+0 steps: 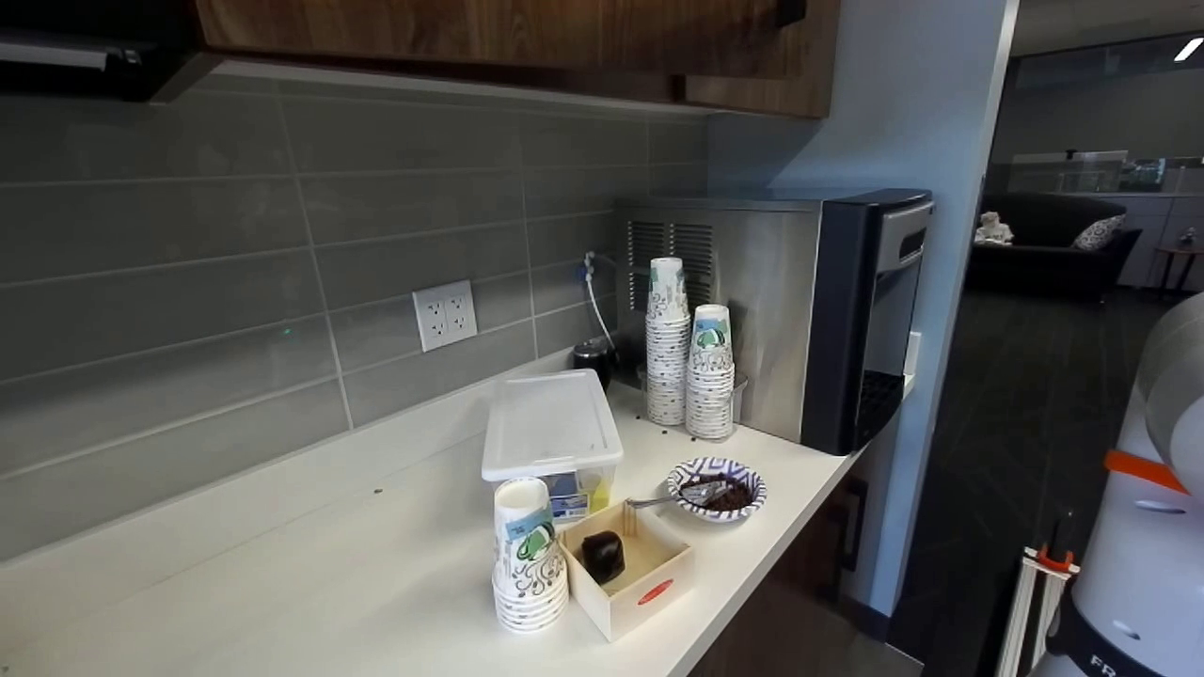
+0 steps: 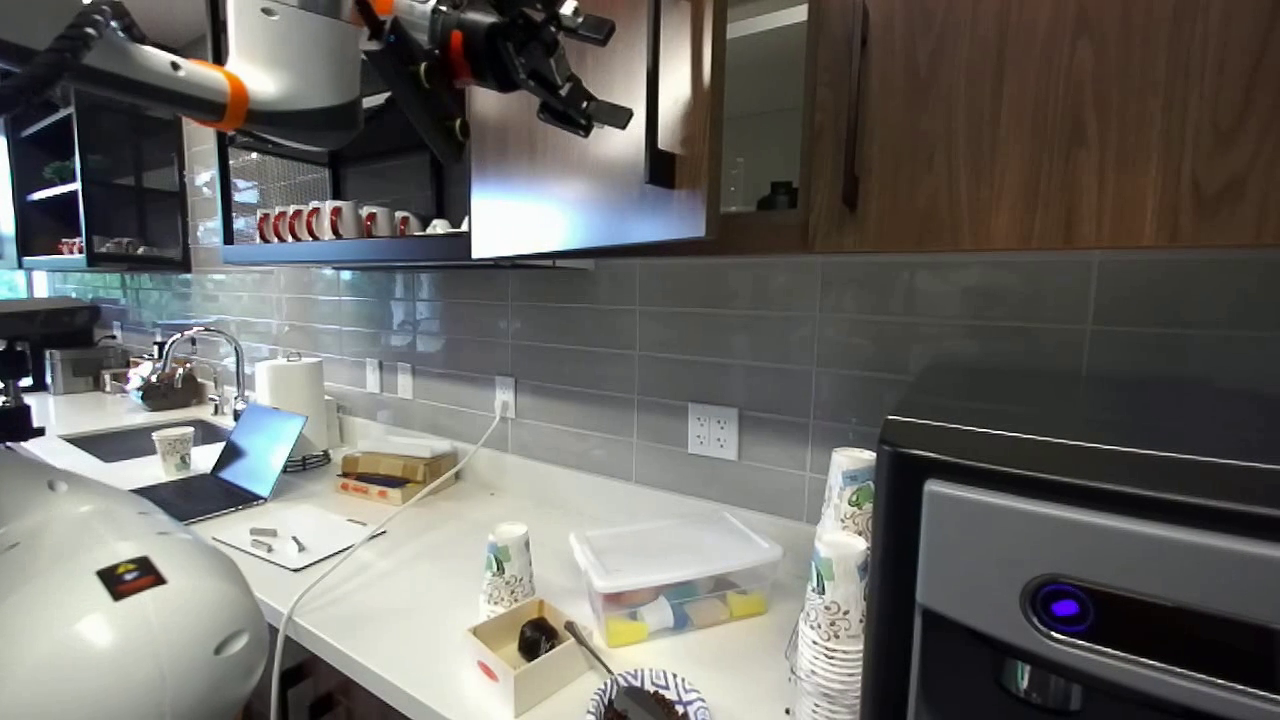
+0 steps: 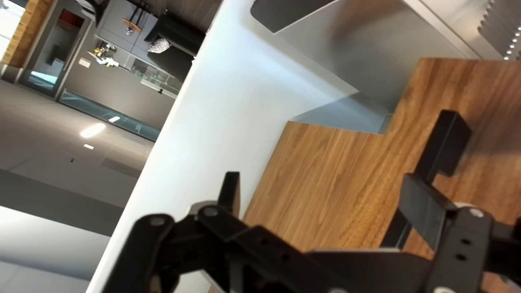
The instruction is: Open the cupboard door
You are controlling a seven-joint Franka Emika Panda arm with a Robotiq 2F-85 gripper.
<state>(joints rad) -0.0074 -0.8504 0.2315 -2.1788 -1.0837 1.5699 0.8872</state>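
The wooden cupboard door stands ajar, with a gap at its right side showing the shelf inside. Its lower part also shows at the top of an exterior view. A black bar handle is fixed near its free edge. My gripper is open and empty in front of the door, to the left of the handle in that view. In the wrist view the gripper has its fingers wide apart, and the right finger overlaps the handle. I cannot tell whether it touches the handle.
A neighbouring closed cupboard door has its own dark handle. Mugs stand on a shelf left of the door. Below, the counter holds a dispenser, cup stacks, a lidded plastic box, a wooden box and a bowl.
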